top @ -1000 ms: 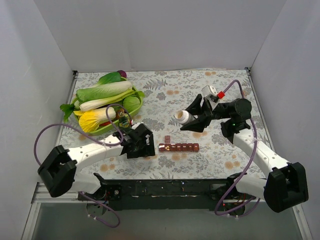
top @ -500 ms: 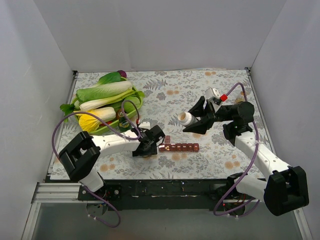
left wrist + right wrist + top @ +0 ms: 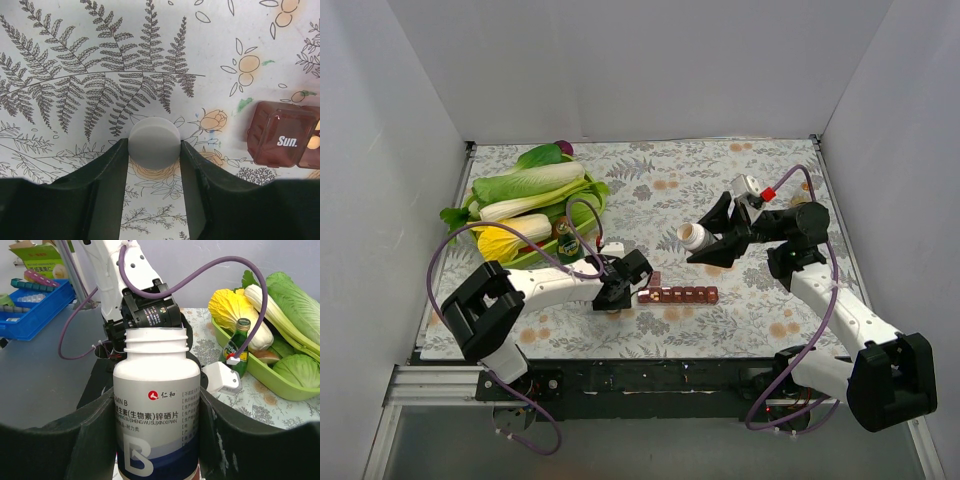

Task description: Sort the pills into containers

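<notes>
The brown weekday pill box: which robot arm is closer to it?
The left arm. Its jaws grip a white bottle cap right beside the Sun. end of the pill box. The right arm holds an open vitamin bottle raised, farther back and to the right.

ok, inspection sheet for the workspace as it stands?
Surface: floral cloth, flat.
Job's things: organizer mid-table, "Sun." end toward the left arm; white bottle cap on the cloth; uncapped vitamin bottle held off the table.
Clutter: tray of vegetables, green bottle beside it.
Grippers: left gripper pinching the bottle cap; right gripper clamped on the vitamin bottle.
Cables: purple cables looping off both arms.
Surroundings: white walls; blue bin off-table.
</notes>
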Controlling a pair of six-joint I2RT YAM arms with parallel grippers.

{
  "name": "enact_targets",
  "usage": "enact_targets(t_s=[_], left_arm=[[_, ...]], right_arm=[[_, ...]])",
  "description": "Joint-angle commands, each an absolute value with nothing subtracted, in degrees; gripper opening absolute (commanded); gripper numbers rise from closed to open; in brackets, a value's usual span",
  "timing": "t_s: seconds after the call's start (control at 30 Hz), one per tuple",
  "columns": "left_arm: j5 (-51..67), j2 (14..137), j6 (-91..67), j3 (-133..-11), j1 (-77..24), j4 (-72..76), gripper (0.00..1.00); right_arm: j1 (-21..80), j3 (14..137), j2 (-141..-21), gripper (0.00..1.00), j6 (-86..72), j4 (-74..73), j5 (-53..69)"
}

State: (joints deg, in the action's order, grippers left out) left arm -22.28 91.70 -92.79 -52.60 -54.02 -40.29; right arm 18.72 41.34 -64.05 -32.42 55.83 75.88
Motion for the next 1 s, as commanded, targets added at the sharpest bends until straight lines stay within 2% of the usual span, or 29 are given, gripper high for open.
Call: enact_targets(t_s=[0.0,0.1,0.2,0.4,0.57,0.7,0.97], left_arm=[[-23.3,88.6,-91.2,-53.4,-54.2,-40.4,0.33],[-20.2,84.7,-89.2,-54.1,-54.1,-40.6,0.27],[-16.2,79.7,-86.2,-55.3,-54.1,-40.5,0.25],[2.3,71.5,-85.1,-61.1,-51.3,-35.7,0.25],[17.9,65.4,-88.8,-63.7,-42.6,-26.1,0.25],[24.6,65.2,-91.8,-65.1,-38.4,-22.1,0.25],[31.0,67.4,-99.7,-65.5,-37.0,-12.6,0.25]], right_arm=[[18.5,40.3,-62.2,0.05,-31.6,56.6,76.5],[18.5,39.9,-62.1,0.05,-30.9,56.3,76.6],[18.5,39.7,-62.1,0.05,-29.7,55.0,76.7],[18.3,40.0,-62.1,0.05,-27.3,52.0,76.7],[18.1,40.3,-61.9,0.05,-23.2,47.3,76.4],[18.0,41.0,-61.8,0.05,-18.5,40.0,75.4],[18.1,44.6,-62.4,0.05,-6.1,23.9,70.1]])
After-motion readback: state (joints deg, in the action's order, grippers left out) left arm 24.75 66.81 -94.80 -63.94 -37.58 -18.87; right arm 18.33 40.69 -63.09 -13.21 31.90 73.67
